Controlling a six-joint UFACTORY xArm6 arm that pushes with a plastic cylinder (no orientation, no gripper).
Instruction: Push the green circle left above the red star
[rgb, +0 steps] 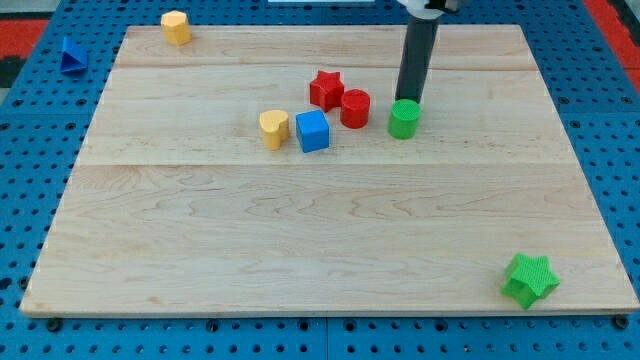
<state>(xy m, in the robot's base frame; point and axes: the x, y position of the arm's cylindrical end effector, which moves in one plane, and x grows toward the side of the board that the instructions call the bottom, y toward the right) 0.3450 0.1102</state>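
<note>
- My tip (408, 99) has no jaws to open or close; it is a bare rod, and its end sits right at the upper edge of the green circle (404, 119), touching it or nearly so.
- The green circle lies just to the view's right of the red circle (355, 107), and to the right of and slightly below the red star (325, 89).
- Risk: from where I stand, a push would drive the green circle toward the view's bottom, away from the goal. I judge I must get round to its right side first.
- Risk: a straight leftward push would run it into the red circle, which touches the red star, and shift both.
- Further out, the blue cube (313, 131) and yellow heart (273, 128) sit left of it, lower down.
- The green star (529, 279), the yellow block (176, 26) and the blue piece (71, 54) off the board (300, 250) are well apart.
</note>
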